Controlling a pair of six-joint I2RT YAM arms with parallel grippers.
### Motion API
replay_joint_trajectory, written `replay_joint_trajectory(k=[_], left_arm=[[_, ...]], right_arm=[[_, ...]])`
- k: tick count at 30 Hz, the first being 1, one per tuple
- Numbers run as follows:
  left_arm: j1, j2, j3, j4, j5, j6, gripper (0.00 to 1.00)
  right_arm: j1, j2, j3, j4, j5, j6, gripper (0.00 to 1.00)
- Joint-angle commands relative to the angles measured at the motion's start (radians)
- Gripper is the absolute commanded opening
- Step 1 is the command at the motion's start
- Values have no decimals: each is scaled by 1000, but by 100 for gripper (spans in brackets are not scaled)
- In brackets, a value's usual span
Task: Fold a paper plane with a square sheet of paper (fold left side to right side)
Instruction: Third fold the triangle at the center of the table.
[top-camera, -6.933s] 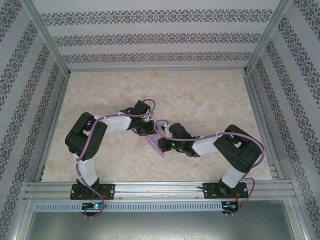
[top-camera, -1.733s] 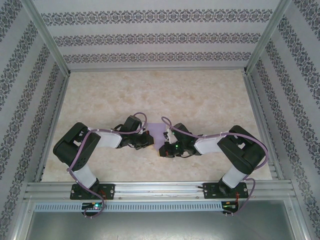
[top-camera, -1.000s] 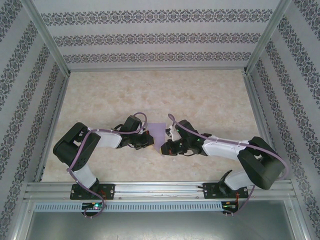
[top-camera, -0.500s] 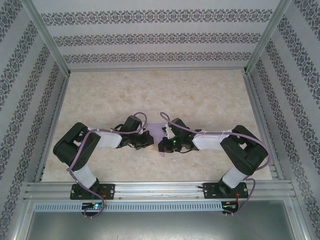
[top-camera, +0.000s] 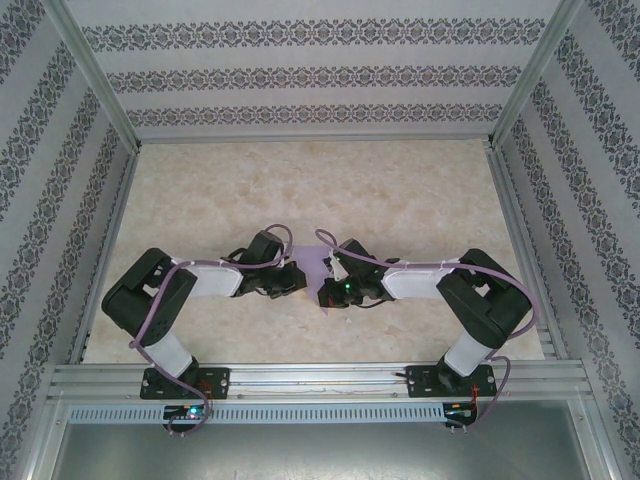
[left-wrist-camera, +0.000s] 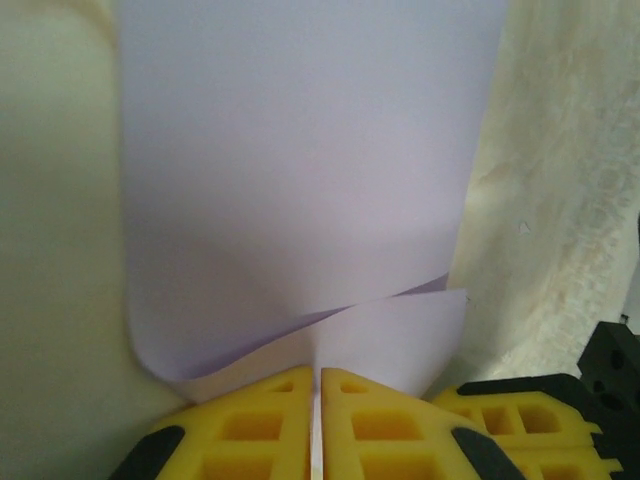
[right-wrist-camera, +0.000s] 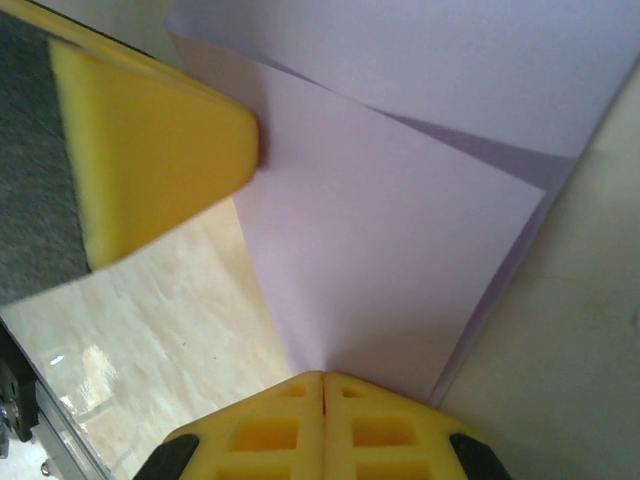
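Since a second ago the right arm has drawn its elbow back in from a long reach, and the left arm's elbow has settled slightly outward. Both hands have stayed at the sheet.

The square sheet of paper (top-camera: 317, 262) lies mid-surface (top-camera: 420, 190), partly doubled over, with one layer curling loosely above another. No sharp crease is set yet.

Left hand (top-camera: 297, 281): at the sheet's 9 o'clock. Its yellow fingers (left-wrist-camera: 260, 425) are pressed together to a hairline slit, apparently nipping the near edge where the curl begins. From this hand the paper runs away toward 12 o'clock.

Right hand (top-camera: 326, 293): at the sheet's 5 o'clock. Its fingers are likewise pressed together, with a corner of the layered paper entering at their tips. From this hand the paper fans toward 1 o'clock. One yellow finger (right-wrist-camera: 150, 150) of the left hand touches the paper's edge at 10 o'clock in the right wrist view.

Handling, as judged: the paper is very light, limp and easily creased or torn, and it looks likely to slide on the smooth surface. It is best taken at an edge or corner with a shallow pinch. One hand should anchor it while the other carries the free layer across, because a pull from both at once could tear it or skew the fold.
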Motion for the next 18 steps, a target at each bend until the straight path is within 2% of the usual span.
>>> replay_joint_trajectory(k=[1,10,18], left_arm=[[-3,-68,-56,-5,-62,-18,7],[-51,-166,-157,149,-76,-46,2],[-99,-128,-141,244,-84,-60,1]], right_arm=[[10,25,-6,-128,86,-46,0],[12,30,-7,-167,153,-67,0],[16,33,-7,-173,180,-66,0]])
